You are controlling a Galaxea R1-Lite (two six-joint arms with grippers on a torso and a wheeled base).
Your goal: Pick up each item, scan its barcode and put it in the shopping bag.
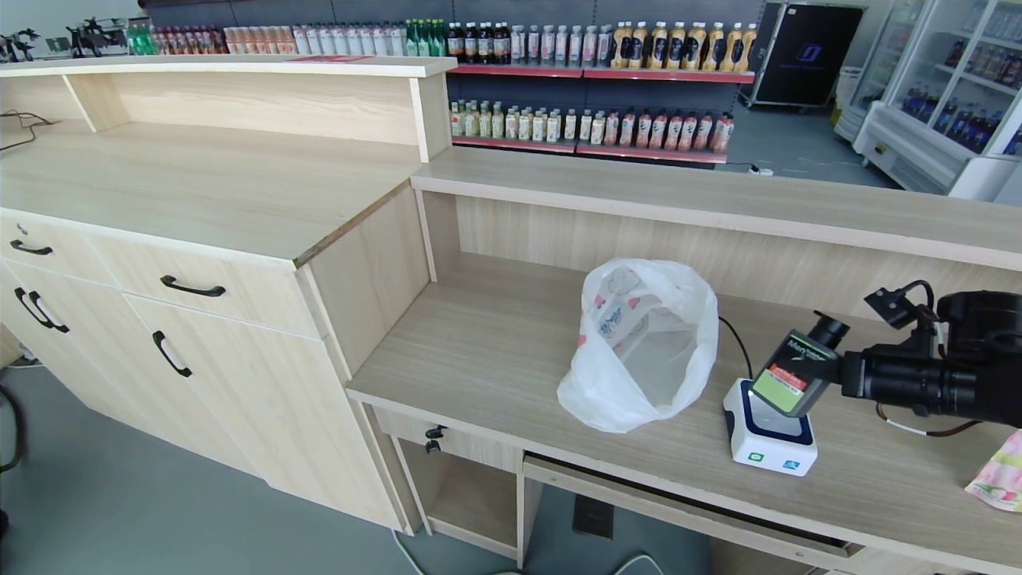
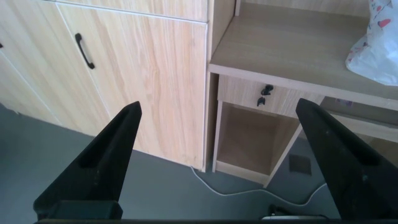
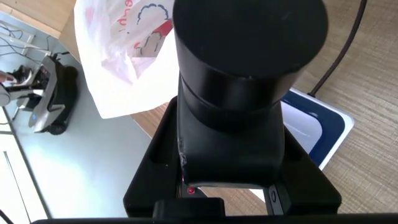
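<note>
**Spotter:** What's the right gripper (image 1: pixel 838 374) doing?

**Operator:** I've got it clamped on a dark bottle (image 1: pixel 794 369), tilted, with the scanner (image 1: pixel 770 438) directly beneath. The shopping bag (image 1: pixel 639 343) stands open just past the scanner, away from the gripper.

**Spotter:** And the left?

**Operator:** My left gripper (image 2: pixel 217 106) is spread wide above the floor, with the cabinet doors (image 2: pixel 143 81) ahead.

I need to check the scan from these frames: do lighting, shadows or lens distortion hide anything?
Head view: even light; the wide lens bows the counter edges. Right wrist view: the dark bottle hides most of the scanner. Left wrist view: the left gripper is a dark silhouette.
</note>
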